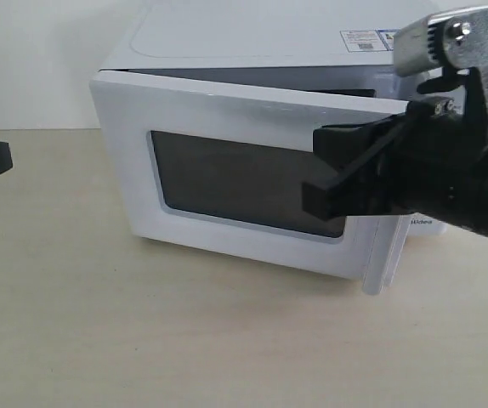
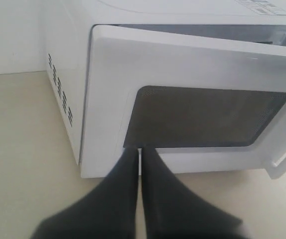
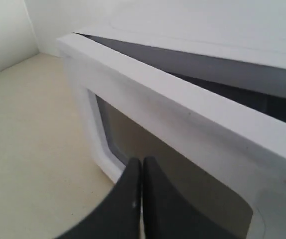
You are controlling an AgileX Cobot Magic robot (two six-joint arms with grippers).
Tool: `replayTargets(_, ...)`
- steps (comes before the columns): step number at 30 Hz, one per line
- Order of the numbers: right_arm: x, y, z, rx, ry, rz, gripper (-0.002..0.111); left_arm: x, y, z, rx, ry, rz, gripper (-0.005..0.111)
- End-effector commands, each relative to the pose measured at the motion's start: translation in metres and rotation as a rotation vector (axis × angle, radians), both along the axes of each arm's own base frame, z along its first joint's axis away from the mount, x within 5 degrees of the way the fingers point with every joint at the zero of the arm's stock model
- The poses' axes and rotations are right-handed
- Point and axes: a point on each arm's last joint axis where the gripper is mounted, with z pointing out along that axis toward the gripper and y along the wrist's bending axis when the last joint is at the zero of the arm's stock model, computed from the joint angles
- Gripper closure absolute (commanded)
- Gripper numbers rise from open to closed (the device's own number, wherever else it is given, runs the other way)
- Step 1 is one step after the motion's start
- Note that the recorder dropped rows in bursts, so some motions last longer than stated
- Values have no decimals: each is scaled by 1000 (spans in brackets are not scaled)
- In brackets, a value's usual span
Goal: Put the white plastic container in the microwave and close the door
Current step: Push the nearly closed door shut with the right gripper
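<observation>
The door (image 1: 227, 110) of the microwave (image 1: 244, 38) is nearly closed; 1 thin gap shows. The white plastic container is not in sight, maybe inside the microwave. The right gripper (image 3: 142, 164) and left gripper (image 2: 139, 152) are squeezed tight and empty, by the door. I think 1 last push is needed.

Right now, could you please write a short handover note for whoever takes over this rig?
Left gripper: shut and empty, tips facing the white, dark-windowed microwave door.
Right gripper: shut and empty, in front of the door near its free end; contact unclear.
Large white box-shaped microwave: door ajar, with a gap showing along its top.
White plastic container: not visible in any view, so I cannot confirm it is inside.
Done: door is nearly closed.
Left: check the container if possible, then push the door fully shut.
</observation>
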Motion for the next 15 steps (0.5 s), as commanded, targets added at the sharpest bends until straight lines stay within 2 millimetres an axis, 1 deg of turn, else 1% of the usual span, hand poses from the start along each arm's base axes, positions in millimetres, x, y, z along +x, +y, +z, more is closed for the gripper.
replayTargets(1,21,3,-16,34,28,-113,109,-2,-1,0,-9,1,0,102)
replayTargets(4,28,1,-24,47,49,-186,109,-2,-1,0,-9,1,0,102)
replayTargets(7,31,-2,-20,73,17,-236,109,-2,-1,0,-9,1,0,102)
replayTargets(9,36,-2,-19,62,34,-268,109,-2,-1,0,-9,1,0,102)
replayTargets(12,45,1,-12,20,8,-288,109,-2,-1,0,-9,1,0,102)
replayTargets(15,52,3,-12,4,22,-312,109,-2,-1,0,-9,1,0,102)
